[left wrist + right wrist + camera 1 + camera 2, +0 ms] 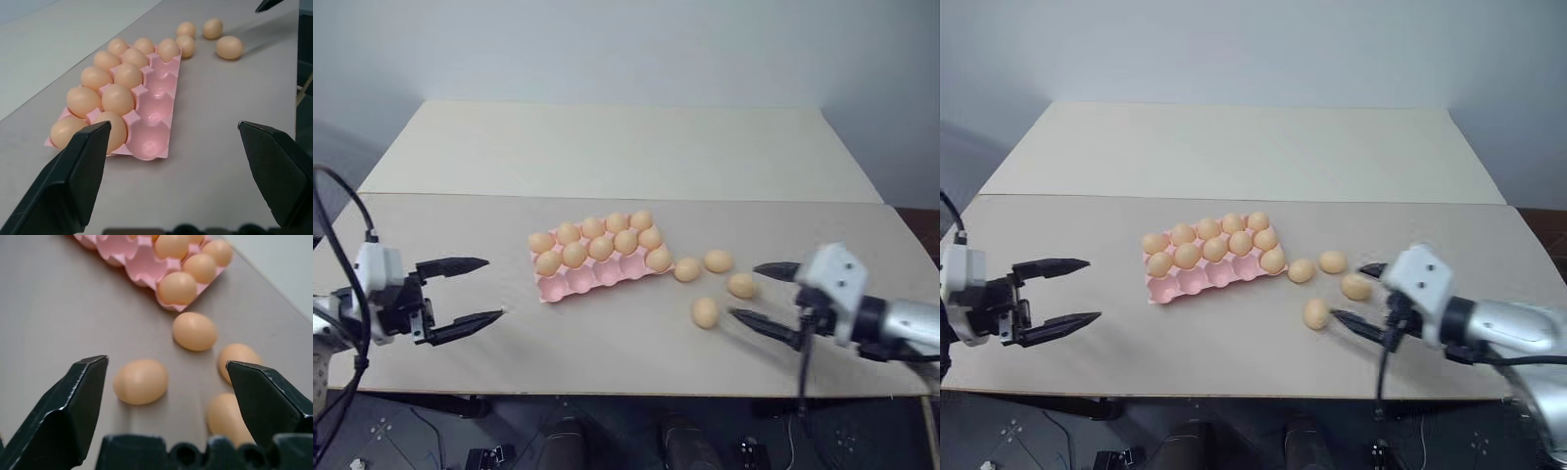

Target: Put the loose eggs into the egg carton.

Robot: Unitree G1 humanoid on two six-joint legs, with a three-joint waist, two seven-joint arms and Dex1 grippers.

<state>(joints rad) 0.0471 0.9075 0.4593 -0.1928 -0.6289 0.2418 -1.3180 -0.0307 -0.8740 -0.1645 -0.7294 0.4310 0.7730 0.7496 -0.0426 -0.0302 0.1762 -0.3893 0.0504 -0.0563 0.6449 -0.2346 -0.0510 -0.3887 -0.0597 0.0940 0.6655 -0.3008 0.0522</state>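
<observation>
We see the pale pink egg carton (597, 276) lying near the middle of the beige table (607, 157), turned a little at an angle. The two far rows hold eggs in every cup, and the near row has one egg (658, 258) in the cup at its right end — the other four cups of that row are bare. Four loose eggs (705, 312) lie on the table just to the right of the carton: one (686, 269) sits just beside the carton's right corner, one (718, 260) is next to it, one (741, 285) is further right, and the fourth one is nearer to us, apart from the others.

The right gripper (761, 295) hangs close to these loose eggs with its black fingers spread wide — it holds nothing. The left gripper (480, 291) is well to the left of the carton, its fingers also spread apart and holding nothing
</observation>
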